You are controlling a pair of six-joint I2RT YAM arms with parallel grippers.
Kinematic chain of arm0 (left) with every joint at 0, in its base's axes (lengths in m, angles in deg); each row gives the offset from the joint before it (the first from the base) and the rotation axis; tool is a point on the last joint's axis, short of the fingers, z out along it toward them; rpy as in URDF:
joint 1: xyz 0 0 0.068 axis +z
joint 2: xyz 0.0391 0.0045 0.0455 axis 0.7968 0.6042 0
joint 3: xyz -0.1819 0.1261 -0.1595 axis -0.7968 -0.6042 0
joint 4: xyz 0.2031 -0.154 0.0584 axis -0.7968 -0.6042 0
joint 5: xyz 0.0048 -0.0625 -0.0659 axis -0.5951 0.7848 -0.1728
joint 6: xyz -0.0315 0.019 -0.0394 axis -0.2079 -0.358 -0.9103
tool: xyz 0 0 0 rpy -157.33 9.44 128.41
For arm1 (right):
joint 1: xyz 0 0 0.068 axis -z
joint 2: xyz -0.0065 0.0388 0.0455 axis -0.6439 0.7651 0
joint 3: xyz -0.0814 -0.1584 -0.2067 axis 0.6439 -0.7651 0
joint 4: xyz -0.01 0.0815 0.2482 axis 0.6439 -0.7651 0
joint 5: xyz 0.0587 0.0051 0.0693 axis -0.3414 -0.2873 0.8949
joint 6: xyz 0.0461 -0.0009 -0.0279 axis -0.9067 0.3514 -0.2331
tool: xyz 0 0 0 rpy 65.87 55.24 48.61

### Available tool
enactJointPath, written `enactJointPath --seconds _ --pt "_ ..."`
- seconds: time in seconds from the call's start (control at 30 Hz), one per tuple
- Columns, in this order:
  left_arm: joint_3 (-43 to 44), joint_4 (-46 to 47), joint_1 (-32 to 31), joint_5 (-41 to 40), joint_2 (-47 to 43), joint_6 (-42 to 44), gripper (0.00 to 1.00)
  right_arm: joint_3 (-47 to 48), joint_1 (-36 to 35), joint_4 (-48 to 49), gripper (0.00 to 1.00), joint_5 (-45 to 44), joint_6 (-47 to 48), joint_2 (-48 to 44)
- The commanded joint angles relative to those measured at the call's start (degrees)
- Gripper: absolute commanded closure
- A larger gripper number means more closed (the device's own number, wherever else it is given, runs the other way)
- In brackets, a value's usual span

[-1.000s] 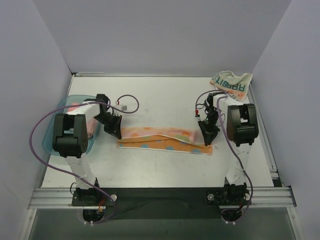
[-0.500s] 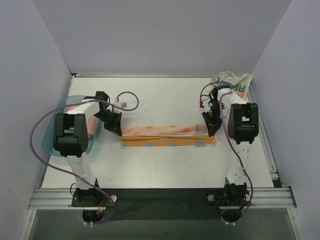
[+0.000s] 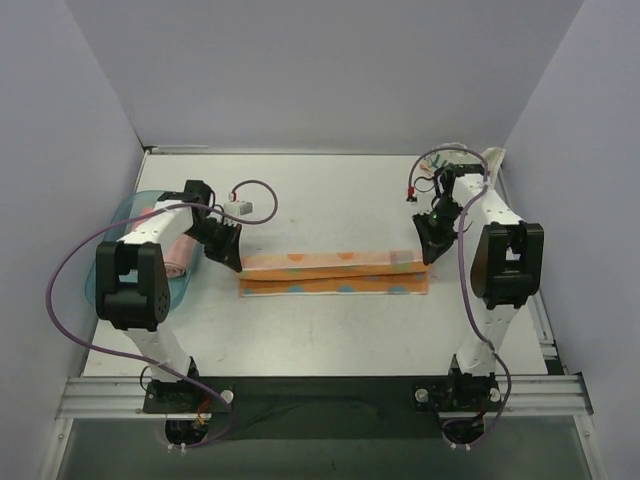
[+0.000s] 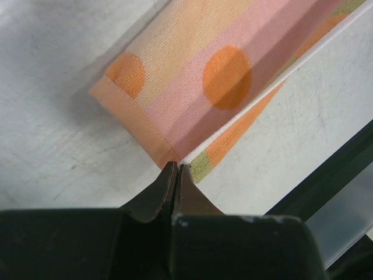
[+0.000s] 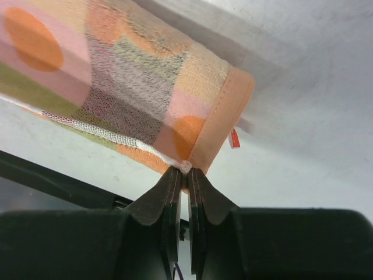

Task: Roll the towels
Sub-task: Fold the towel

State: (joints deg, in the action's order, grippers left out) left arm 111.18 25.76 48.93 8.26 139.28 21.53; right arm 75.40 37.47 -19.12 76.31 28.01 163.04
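Observation:
The striped towel with orange dots lies across the middle of the table as a long band folded lengthwise. My left gripper is shut on its left-end corner; in the left wrist view the jaws pinch the corner of the striped towel. My right gripper is shut on the right-end corner; the right wrist view shows its tips clamped on the striped towel, whose top layer curves over. A pink towel lies in the tray. The whitish towel at the back right is mostly hidden behind the right arm.
A shallow teal tray sits at the table's left edge. A small white connector on a purple cable lies behind the left gripper. Walls close in the left, back and right sides. A red tag hangs from the towel's right end.
Both grippers have risen with the towel's corners, the right one also moving toward the back of the table, laying the upper layer over. The towel has gone from a slanted to a straight, neat band.

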Motion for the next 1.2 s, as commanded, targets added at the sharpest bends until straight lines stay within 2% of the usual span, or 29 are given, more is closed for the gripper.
enactJointPath --seconds 0.0,0.1,0.13,0.17,0.2,0.23,0.3,0.33,0.37,0.5,0.6,0.7,0.83,1.0,1.17 --pt "-3.7 0.3 -0.6 -0.1 -0.5 2.1 1.0 -3.2 0.7 0.2 1.0 -1.8 1.8 3.4" --pt "-6.8 3.3 -1.0 -1.9 0.1 2.8 0.97 -4.1 0.7 1.3 1.0 -1.7 2.0 5.8" --pt "-7.4 3.7 -0.9 -2.3 0.4 3.2 0.88 -4.4 0.8 1.7 1.0 -1.6 2.1 6.2" --pt "-7.9 3.8 -0.8 -2.5 0.7 3.5 0.85 -5.2 0.8 1.9 0.98 -1.8 2.6 6.1" --pt "-8.0 3.9 -0.7 -2.4 0.6 3.9 0.8 -5.9 0.9 1.9 0.93 -2.0 2.9 5.7" --pt "-8.1 3.9 -0.5 -2.5 0.0 4.3 0.67 -6.5 1.1 2.2 0.83 -2.2 3.2 4.7" --pt "-7.5 3.7 -0.2 -1.8 -0.9 4.6 0.54 -7.3 2.2 2.0 0.75 -2.3 4.0 3.4" --pt "-7.2 3.2 -0.1 -1.0 -2.2 4.9 0.42 -7.3 2.4 1.9 0.62 -2.4 4.1 2.0" --pt "-6.9 2.8 -0.1 -0.6 -2.9 5.1 0.39 -7.3 2.4 1.7 0.58 -2.2 4.2 1.2" --pt "-4.0 0.9 -0.1 3.7 -6.3 6.2 0.37 -4.3 3.8 -0.8 0.57 2.2 4.9 -3.0" --pt "-2.0 0.6 -0.2 3.8 -7.1 5.6 0.38 -1.0 3.6 -2.6 0.53 5.5 3.8 -4.6" --pt "-0.4 1.3 -0.1 3.7 -5.9 4.6 0.39 2.8 3.7 -3.1 0.54 6.1 2.4 -2.5" --pt "0.9 5.5 -0.1 -0.5 -3.6 0.8 0.39 7.4 3.8 -2.0 0.62 3.8 -0.2 2.6" --pt "1.1 8.5 0.2 -2.0 -0.3 -2.9 0.39 11.2 3.8 -1.4 0.65 4.1 -3.6 9.3" --pt "0.8 9.3 0.1 -1.5 2.5 -3.9 0.38 11.0 3.8 -1.1 0.65 3.6 -3.8 11.3"
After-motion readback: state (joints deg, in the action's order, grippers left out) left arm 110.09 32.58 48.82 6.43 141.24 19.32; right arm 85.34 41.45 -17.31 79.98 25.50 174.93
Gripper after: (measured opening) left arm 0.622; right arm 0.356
